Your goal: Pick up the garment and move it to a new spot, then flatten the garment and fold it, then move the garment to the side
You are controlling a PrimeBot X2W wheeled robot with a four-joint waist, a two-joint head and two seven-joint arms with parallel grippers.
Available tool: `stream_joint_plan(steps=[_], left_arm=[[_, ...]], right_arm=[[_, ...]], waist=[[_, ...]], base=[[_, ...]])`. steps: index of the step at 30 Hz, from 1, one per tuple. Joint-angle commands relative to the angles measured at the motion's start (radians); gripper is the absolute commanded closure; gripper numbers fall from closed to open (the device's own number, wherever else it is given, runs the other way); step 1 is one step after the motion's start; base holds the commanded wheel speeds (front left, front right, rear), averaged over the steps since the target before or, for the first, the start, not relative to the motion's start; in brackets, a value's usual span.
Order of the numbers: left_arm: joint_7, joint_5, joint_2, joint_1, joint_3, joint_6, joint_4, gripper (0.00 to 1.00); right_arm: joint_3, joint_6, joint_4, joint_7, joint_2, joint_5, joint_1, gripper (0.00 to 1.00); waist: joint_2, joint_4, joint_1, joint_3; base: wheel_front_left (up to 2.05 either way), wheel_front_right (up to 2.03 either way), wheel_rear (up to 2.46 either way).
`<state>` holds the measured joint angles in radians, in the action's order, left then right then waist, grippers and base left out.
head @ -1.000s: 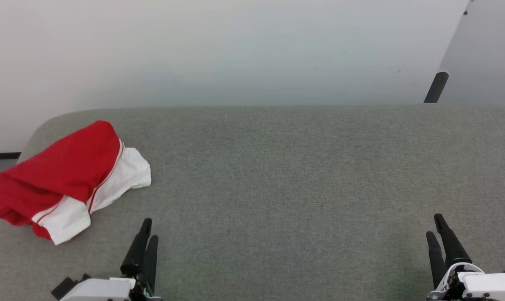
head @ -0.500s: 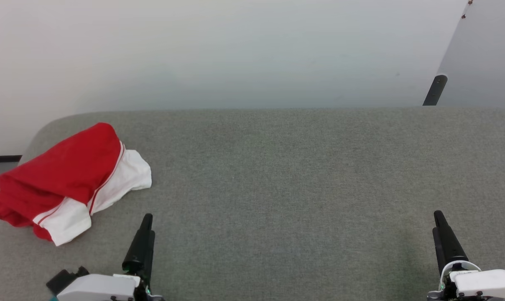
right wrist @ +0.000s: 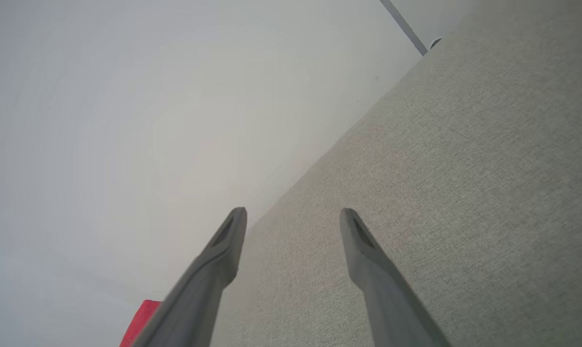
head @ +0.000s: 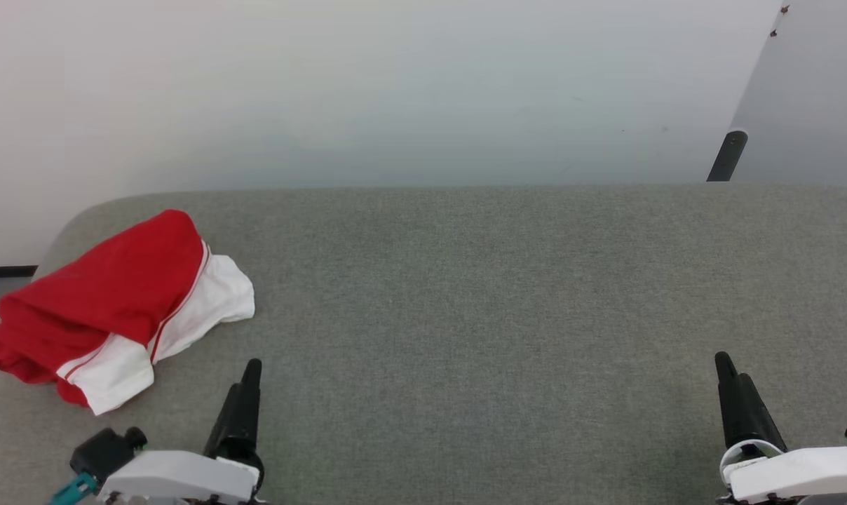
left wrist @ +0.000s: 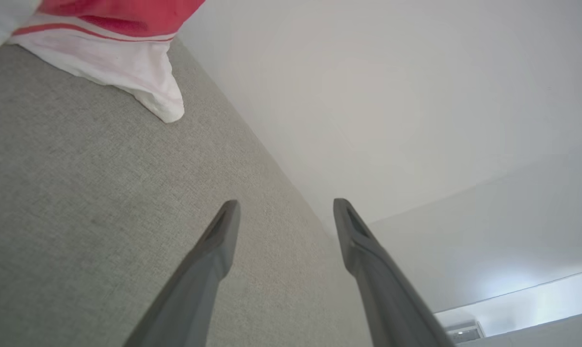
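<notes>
Head view: grey fabric surface point(head: 465, 315) with a rounded far-left corner, plain white wall point(head: 395, 84) behind it, dark post point(head: 727, 156) at the far right edge. The left gripper point(head: 253, 368) is at the lower left with its fingers pointing away, seen edge-on so the gap is hidden here. The right gripper point(head: 726, 365) is at the lower right, also edge-on. The garment point(head: 108, 294) is a crumpled heap, red body with white sleeves and thin red stripes. It lies ahead and to the left of the left gripper, near it but not touching, and well apart from the right gripper. One red edge hangs off the surface's left side. No lettering is visible.

Left wrist view: grey surface point(left wrist: 79, 217) on the left, white wall point(left wrist: 368, 96) on the right. The left gripper point(left wrist: 286, 207) has its fingers spread wide with nothing between them. A white sleeve of the garment point(left wrist: 117, 53) is ahead and left of the fingertips, clear of them.

Right wrist view: white wall point(right wrist: 127, 120) on the left, grey surface point(right wrist: 464, 193) on the right. The right gripper point(right wrist: 293, 214) has its fingers spread wide and holds nothing. A red scrap of the garment point(right wrist: 139, 323) peeks out at the bottom, beside the left finger and far off.
</notes>
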<state>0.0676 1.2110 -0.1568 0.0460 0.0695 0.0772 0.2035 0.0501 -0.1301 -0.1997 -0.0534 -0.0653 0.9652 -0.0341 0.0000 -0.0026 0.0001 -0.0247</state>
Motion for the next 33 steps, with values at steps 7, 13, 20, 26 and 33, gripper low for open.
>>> stream_joint_plan(steps=[7,13,20,26,33], left_arm=[[0.032,-0.252,-0.021,0.024,0.007,-0.013,-0.034,0.0],[0.047,-0.394,-0.021,0.015,-0.001,-0.011,-0.051,0.0],[0.067,-0.562,-0.029,0.004,-0.003,-0.009,-0.067,0.0],[0.083,-0.669,-0.038,-0.002,0.0,-0.006,-0.076,0.0],[0.101,-0.772,-0.052,-0.006,0.012,-0.002,-0.081,0.0]], right_arm=[[0.001,0.0,0.037,-0.02,-0.002,-0.216,0.007,0.0],[0.008,0.0,0.047,-0.034,0.0,-0.308,0.008,0.0],[0.022,-0.001,0.054,-0.053,0.002,-0.419,0.013,0.0],[0.033,-0.001,0.061,-0.061,0.005,-0.507,0.018,0.0],[0.042,-0.001,0.071,-0.066,0.007,-0.599,0.025,0.0]], waist=[[0.0,0.002,0.0,-0.006],[0.0,0.002,0.0,-0.01],[0.0,0.003,0.0,-0.018],[0.0,0.002,0.0,-0.024],[0.0,0.002,0.0,-0.029]], base=[[0.0,0.0,0.0],[0.0,0.0,0.0],[0.0,0.0,0.0],[0.0,0.0,0.0],[0.0,0.0,0.0]])
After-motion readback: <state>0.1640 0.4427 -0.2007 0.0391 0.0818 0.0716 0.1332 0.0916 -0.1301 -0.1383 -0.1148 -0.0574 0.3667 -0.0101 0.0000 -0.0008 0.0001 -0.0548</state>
